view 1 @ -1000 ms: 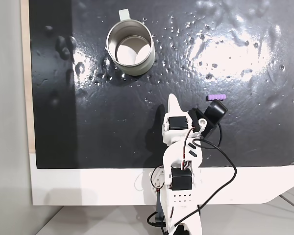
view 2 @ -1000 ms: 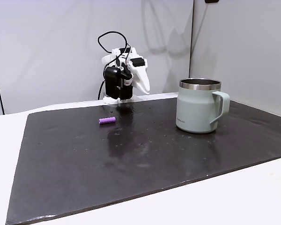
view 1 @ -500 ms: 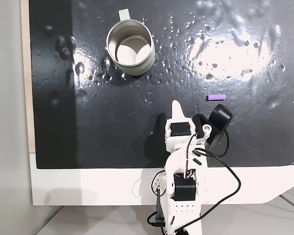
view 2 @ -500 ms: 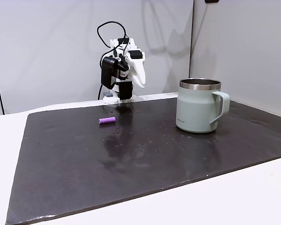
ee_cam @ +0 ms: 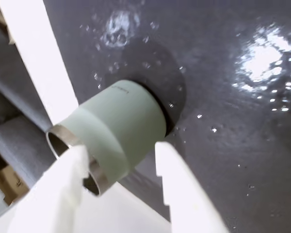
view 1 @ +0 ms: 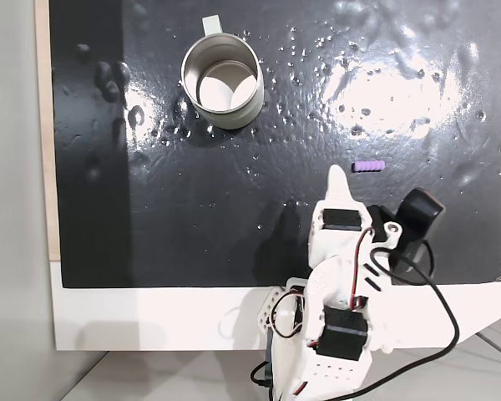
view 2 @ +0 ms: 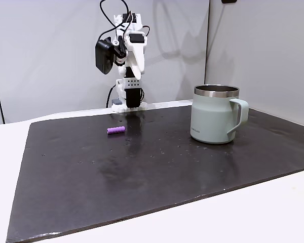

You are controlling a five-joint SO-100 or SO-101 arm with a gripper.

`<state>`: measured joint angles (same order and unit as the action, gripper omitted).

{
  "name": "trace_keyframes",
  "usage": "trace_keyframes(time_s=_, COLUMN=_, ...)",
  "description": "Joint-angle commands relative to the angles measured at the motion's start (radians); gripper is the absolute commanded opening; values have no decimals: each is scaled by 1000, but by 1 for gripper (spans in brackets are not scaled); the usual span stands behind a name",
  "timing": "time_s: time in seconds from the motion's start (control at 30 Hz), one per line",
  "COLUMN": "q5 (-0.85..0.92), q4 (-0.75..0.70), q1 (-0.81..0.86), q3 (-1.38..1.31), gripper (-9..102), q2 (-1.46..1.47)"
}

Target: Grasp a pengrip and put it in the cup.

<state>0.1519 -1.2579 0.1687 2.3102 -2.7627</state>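
one fixed view looks straight down on the black mat, the arm's base at its bottom edge. another fixed view sits low at the mat's far side, facing the arm. both share the cup. the wrist view looks close along the fingers toward the cup.

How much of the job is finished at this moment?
Nothing is finished. The small purple ribbed pengrip lies alone on the black mat, far from the pale green metal cup. The white gripper is raised, open and empty. Grasping and dropping remain.
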Motion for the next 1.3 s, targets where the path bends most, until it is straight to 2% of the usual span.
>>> trace_keyframes(time_s=0.0, q5=66, q4=-49, q1=71, q3=-147, gripper=17, q2=132)
trace_keyframes(time_s=0.33, q5=209, q4=-147, q1=239, q3=-476, gripper=20, q2=545)
trace_keyframes(time_s=0.77, q5=376, q4=-275, q1=308, q3=-819, gripper=22, q2=1051)
trace_keyframes(time_s=1.03, q5=388, q4=-199, q1=325, q3=-811, gripper=22, q2=1233)
trace_keyframes(time_s=1.27, q5=377, q4=-87, q1=298, q3=-710, gripper=22, q2=1258)
